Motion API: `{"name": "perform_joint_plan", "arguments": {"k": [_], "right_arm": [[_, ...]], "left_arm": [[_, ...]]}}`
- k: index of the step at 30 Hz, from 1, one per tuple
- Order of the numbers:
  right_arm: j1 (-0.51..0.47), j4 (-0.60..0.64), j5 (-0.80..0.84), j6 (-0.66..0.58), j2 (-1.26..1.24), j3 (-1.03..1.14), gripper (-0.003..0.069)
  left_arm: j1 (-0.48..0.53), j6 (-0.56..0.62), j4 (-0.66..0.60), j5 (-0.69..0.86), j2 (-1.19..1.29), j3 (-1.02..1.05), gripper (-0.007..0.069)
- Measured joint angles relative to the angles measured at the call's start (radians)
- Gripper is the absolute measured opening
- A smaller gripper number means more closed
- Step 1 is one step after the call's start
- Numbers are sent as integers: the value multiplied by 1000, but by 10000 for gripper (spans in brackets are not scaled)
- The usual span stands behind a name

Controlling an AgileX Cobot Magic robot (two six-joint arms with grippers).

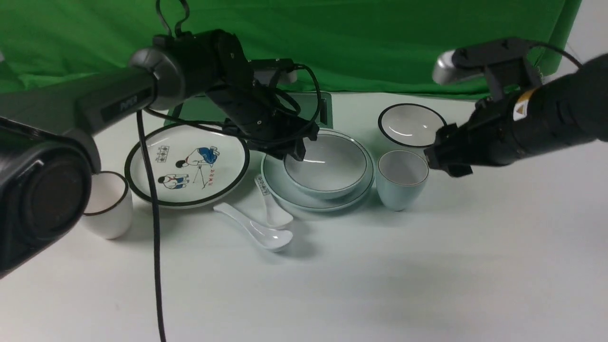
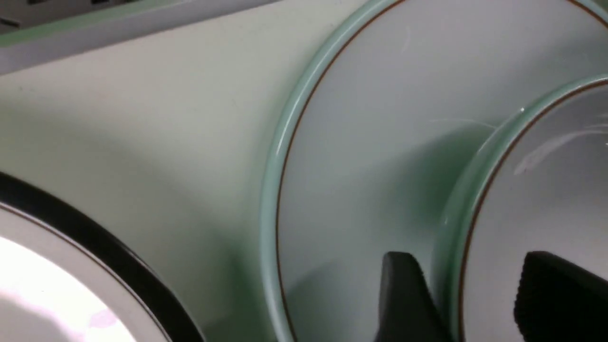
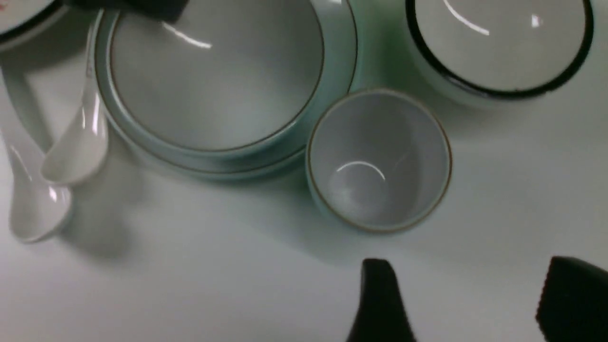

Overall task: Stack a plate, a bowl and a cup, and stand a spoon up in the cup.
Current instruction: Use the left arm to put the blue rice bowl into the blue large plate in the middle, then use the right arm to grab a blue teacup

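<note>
With bowl (image 1: 327, 164) on plate (image 1: 313, 203), cup (image 1: 403, 178) comes next.
The bowl sits in the plate, left end effector (image 2: 470, 259) apparently spread astride its rim. Just right of the plate stands the cup; the right end effector (image 3: 470, 268), jaws apart, must enclose and lift it.

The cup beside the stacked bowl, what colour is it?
The cup is pale blue outside, white inside; the front view shows it best.

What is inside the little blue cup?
Nothing; it is empty. The cup stands upright, and the right wrist view shows its bare white inside.
</note>
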Motion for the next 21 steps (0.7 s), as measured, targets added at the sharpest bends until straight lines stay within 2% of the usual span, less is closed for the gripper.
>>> {"name": "perform_joint_plan", "arguments": {"k": [3, 5, 9, 12, 13, 17, 18, 19, 20, 21], "right_arm": [[-7, 2, 31, -3, 82, -95, 470], [-19, 1, 70, -19, 154, -167, 471], [-28, -1, 93, -32, 231, -230, 471], [-28, -13, 95, -46, 298, -260, 459], [-28, -36, 91, -46, 335, -265, 439], [-28, -63, 91, -47, 392, -269, 341], [-28, -64, 91, -55, 401, -269, 273], [-28, -64, 91, -55, 401, -269, 273], [-27, -65, 98, -76, 404, -270, 168], [-25, -66, 113, -89, 401, -277, 109]], "left_arm": [[0, -3, 51, 19, -2, -19, 402], [0, -16, 122, 87, -25, -49, 452], [1, -19, 191, 171, -95, -71, 456], [1, -19, 213, 222, -209, -70, 407], [1, -19, 212, 243, -297, -58, 353], [1, -6, 191, 271, -492, 16, 219], [1, 11, 186, 277, -559, 66, 174], [1, 11, 186, 277, -570, 66, 167], [1, 20, 185, 277, -662, 145, 109], [1, 22, 187, 276, -721, 187, 76]]}}
